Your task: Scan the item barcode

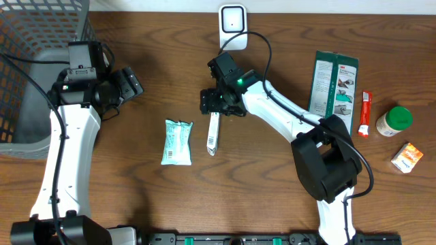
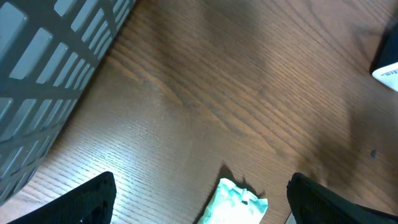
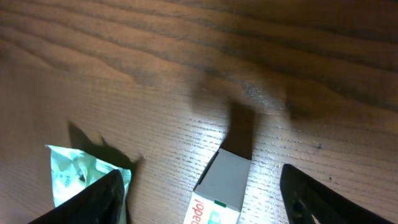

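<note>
Closest up is the right end effector (image 3: pixel 200 180), filling the bottom of its own wrist view. Its fingers (image 3: pixel 99 202) are spread wide with nothing in them, and it hangs over the far end of the white box (image 1: pixel 212 134), which lies between them on the bench (image 1: pixel 136 197), not gripped. Container-wise there's just the grey basket (image 1: pixel 20 41) in the far-left corner. All I can make out inside is its grey bottom, and the left arm covers part of it. The left end effector (image 1: pixel 129 83) sits just beside the basket, also wide open and holding nothing. The white box itself is long and slim, lying flat near the middle of the bench, just right of a pale green pouch (image 1: pixel 177 141) but not touching it. Its end by the fingers is plain, with red lettering further along, and from overhead there's what looks like a barcode near the end toward the robot. The scanner (image 1: pixel 232 26) stands at the far edge, well apart from it. Off to the right are a green box (image 1: pixel 334 85), a red tube (image 1: pixel 366 113), a green-lidded jar (image 1: pixel 394 121) and a small orange box (image 1: pixel 407 157).
</note>
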Motion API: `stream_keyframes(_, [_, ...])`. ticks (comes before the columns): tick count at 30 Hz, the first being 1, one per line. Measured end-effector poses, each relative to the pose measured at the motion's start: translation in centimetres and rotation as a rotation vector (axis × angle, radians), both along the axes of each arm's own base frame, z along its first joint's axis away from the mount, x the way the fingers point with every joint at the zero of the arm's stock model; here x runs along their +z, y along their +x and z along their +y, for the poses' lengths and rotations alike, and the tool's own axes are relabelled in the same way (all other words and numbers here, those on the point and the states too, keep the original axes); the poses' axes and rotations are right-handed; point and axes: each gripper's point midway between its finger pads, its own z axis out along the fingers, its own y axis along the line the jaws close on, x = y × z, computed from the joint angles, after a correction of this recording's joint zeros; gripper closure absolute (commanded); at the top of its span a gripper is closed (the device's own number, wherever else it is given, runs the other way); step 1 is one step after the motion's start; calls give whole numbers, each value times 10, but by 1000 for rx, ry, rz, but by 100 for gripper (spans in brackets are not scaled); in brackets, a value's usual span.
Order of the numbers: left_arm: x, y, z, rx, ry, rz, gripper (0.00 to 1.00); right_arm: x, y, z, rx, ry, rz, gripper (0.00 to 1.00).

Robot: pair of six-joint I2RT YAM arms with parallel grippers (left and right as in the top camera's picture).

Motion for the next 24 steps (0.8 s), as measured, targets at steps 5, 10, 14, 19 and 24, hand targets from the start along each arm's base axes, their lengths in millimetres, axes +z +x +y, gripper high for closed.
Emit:
stream_keyframes(5, [0,0,0,0,0,0,11,0,0,0,-53,11,22,27])
stream_keyframes(10, [0,0,0,0,0,0,11,-5,-1,1,-100,19,54,33])
stream_keyframes(14, [0,0,0,0,0,0,11,-8,-3,1,-117,21,70,39])
stream_keyframes(19, [0,0,0,0,0,0,11,-10,-4,1,-124,22,78,46])
stream_keyframes(24, [0,0,0,0,0,0,11,-13,-6,-1,-128,15,87,55])
